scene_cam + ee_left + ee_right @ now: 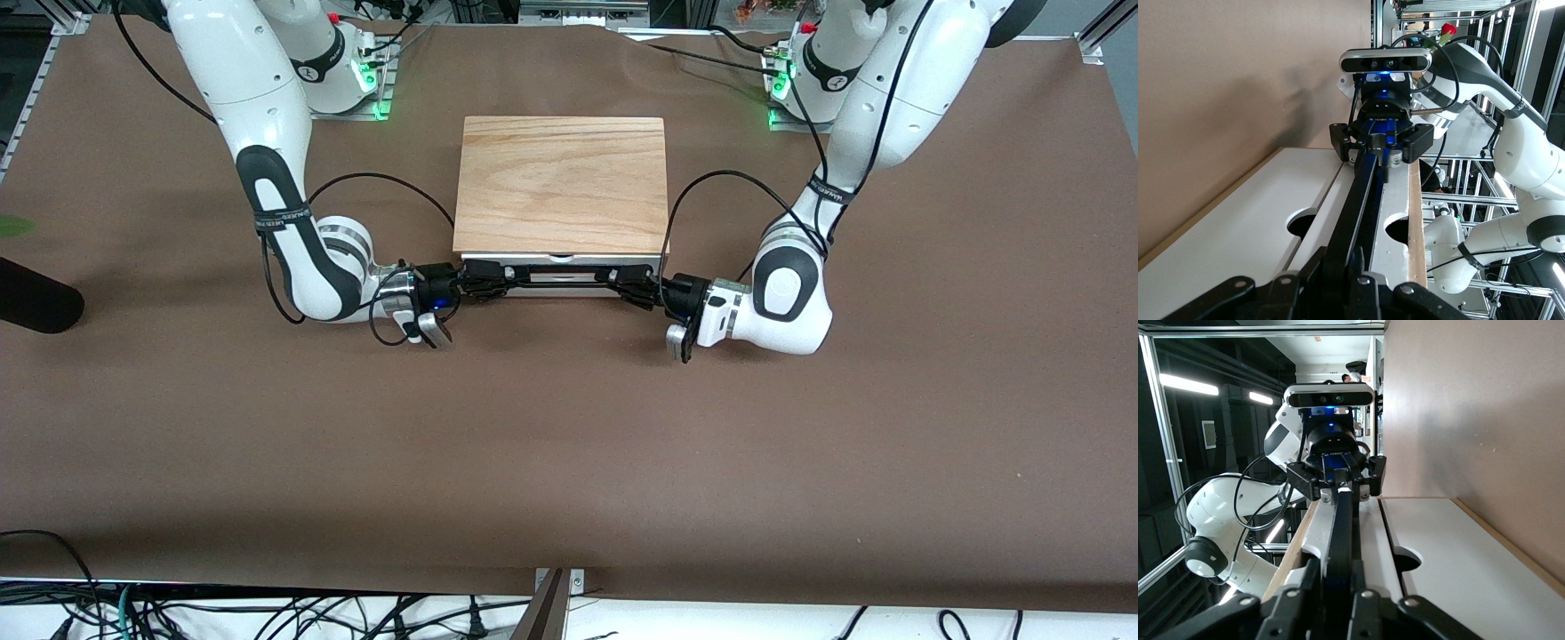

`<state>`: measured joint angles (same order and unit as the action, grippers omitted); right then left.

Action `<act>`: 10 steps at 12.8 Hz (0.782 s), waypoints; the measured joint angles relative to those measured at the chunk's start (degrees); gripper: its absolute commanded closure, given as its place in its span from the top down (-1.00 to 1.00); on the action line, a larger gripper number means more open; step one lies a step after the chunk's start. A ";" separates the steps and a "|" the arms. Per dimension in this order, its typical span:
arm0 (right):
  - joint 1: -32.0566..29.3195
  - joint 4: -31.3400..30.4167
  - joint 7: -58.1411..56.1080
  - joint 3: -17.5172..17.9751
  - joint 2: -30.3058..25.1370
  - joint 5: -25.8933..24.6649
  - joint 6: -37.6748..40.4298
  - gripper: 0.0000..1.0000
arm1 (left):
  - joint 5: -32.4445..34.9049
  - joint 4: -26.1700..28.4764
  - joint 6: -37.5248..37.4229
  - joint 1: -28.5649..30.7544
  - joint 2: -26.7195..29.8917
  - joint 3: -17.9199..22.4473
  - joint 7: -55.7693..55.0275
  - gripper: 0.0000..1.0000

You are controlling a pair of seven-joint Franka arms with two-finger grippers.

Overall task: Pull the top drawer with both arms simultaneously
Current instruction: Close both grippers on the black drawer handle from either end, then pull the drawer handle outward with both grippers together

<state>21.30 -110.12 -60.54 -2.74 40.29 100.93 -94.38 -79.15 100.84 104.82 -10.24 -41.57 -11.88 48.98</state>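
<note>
The top drawer has a white front with a small notch, just under the wood-grain lid of the box. Its thin black handle runs along the front. My right gripper is closing on the handle's end toward the right arm's side. My left gripper is shut on the end toward the left arm's side. In the left wrist view my left gripper clamps the handle against the drawer front. In the right wrist view my right gripper is closing on the handle.
The second white-fronted drawer sits beside the top one, also in the right wrist view. The box stands on a brown table. A black object lies at the right arm's end. Cables hang at the table's near edge.
</note>
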 measured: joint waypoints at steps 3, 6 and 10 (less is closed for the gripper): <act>-0.02 0.00 -0.73 0.01 0.20 0.15 0.18 -0.89 | 0.00 0.02 0.00 -0.01 -0.04 0.00 -0.01 -1.00; -0.04 0.14 -0.86 0.01 0.26 0.16 0.18 -0.89 | 0.00 -0.03 0.01 -0.01 -0.04 0.01 -0.01 -1.00; -0.18 2.13 -0.81 -0.05 1.33 0.10 0.32 -0.89 | 0.00 -0.73 0.54 0.01 -0.10 0.22 -0.04 -1.00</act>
<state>21.12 -107.99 -61.35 -2.79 41.62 101.03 -94.06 -79.15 100.11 105.36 -10.23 -41.67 -11.65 48.94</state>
